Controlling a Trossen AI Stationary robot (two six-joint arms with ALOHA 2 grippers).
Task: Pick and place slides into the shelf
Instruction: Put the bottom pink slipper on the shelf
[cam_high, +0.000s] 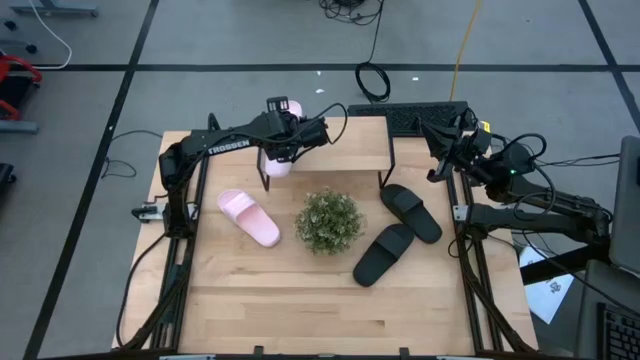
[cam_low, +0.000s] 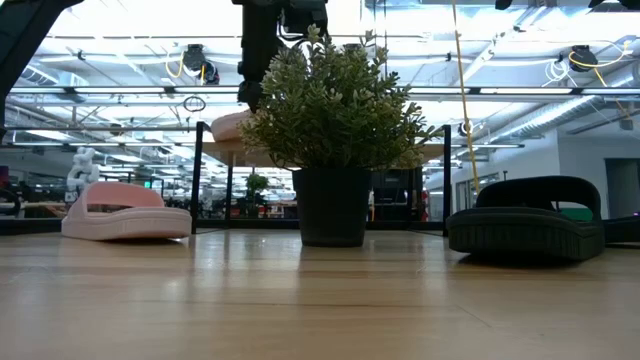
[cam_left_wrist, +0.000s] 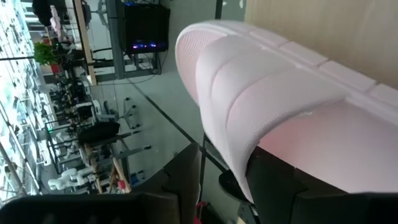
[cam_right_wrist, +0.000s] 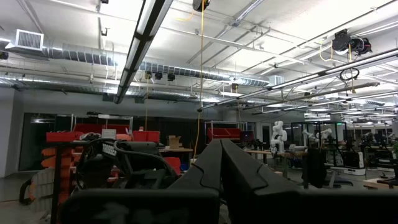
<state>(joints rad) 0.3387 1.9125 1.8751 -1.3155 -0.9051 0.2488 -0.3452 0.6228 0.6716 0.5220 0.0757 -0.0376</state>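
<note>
Pink slide, strap between the left gripper's part-open fingers, rests on the shelf's left end, upper centre, long axis running top-to-bottom; right gripper, closed empty, waits upper right.

pink slide on the shelf: light pink | other pink slide: same | two slides: black | shelf: light wood, black legs | plant: green, dark pot
</note>
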